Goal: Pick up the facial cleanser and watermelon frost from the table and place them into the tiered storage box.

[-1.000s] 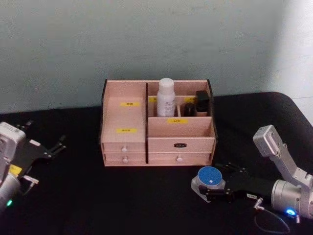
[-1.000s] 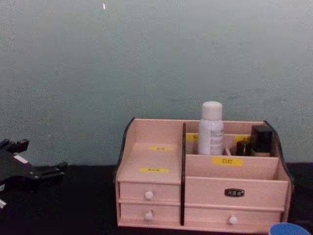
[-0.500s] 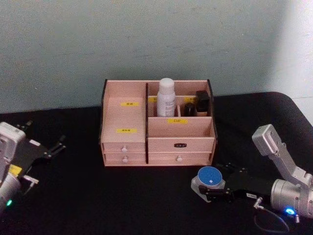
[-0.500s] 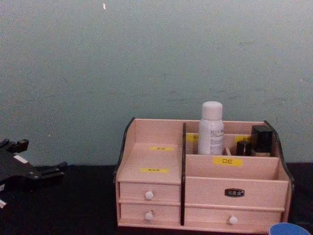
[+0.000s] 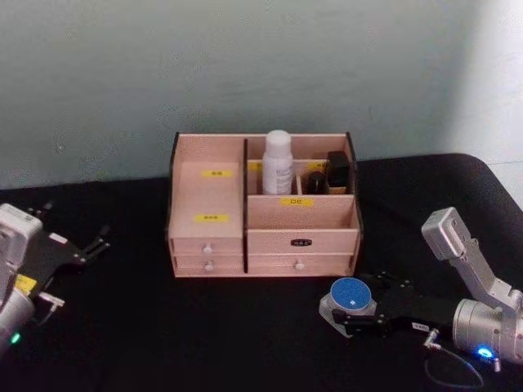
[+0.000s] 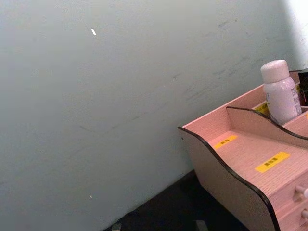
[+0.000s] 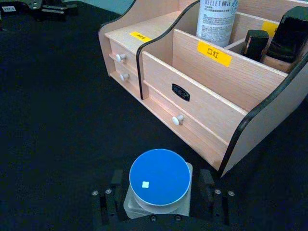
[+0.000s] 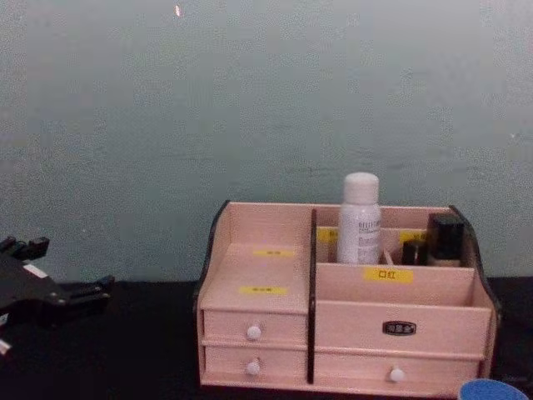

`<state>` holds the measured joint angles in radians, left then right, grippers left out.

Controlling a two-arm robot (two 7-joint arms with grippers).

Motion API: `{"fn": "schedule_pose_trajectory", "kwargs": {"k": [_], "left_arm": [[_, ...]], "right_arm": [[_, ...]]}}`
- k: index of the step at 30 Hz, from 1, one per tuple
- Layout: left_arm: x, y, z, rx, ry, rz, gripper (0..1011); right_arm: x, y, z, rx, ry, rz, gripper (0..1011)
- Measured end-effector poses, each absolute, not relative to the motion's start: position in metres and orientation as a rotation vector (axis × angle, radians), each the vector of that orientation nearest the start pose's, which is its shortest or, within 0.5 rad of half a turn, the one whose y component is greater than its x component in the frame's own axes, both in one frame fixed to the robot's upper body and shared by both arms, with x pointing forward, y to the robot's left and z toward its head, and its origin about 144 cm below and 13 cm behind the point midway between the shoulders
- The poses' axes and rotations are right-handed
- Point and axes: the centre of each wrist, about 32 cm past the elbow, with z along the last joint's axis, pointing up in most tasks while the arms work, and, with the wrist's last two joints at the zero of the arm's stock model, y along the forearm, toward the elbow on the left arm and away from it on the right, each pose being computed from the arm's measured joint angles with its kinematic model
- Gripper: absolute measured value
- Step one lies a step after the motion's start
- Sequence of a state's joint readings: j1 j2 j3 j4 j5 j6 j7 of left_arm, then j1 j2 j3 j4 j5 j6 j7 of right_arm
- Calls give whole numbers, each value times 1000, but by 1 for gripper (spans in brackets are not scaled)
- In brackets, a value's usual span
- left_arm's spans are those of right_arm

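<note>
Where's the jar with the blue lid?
In the head view, the watermelon frost sits on the table at lower right, before the right corner of the tiered storage box, between the open fingers of the right gripper.

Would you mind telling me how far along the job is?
Done: the facial cleanser stands upright in a back compartment of the tiered storage box. In hand: the right tool straddles the watermelon frost, which sits on the table in front of the box. Left: lifting the jar into the box. The left tool is parked far left.
</note>
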<state>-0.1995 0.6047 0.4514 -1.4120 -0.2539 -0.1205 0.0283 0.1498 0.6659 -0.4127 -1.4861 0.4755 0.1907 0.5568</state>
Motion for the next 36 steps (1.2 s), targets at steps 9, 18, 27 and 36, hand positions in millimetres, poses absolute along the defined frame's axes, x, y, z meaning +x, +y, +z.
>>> {"fn": "schedule_pose_trajectory", "kwargs": {"k": [9,18,27,36], "left_arm": [[489,310,1140,304,-285,1248,1001],[489,310,1140,305,-285,1248,1002],[489,310,1140,304,-285,1248,1001],[489,310,1140,305,-285,1248,1001]], "right_arm": [[476,-326,1151,-391,171,-735,941],[477,-326,1151,-390,170,-734,746],[477,-326,1151,-390,170,-735,724],[476,-326,1151,-391,165,-734,726]]}}
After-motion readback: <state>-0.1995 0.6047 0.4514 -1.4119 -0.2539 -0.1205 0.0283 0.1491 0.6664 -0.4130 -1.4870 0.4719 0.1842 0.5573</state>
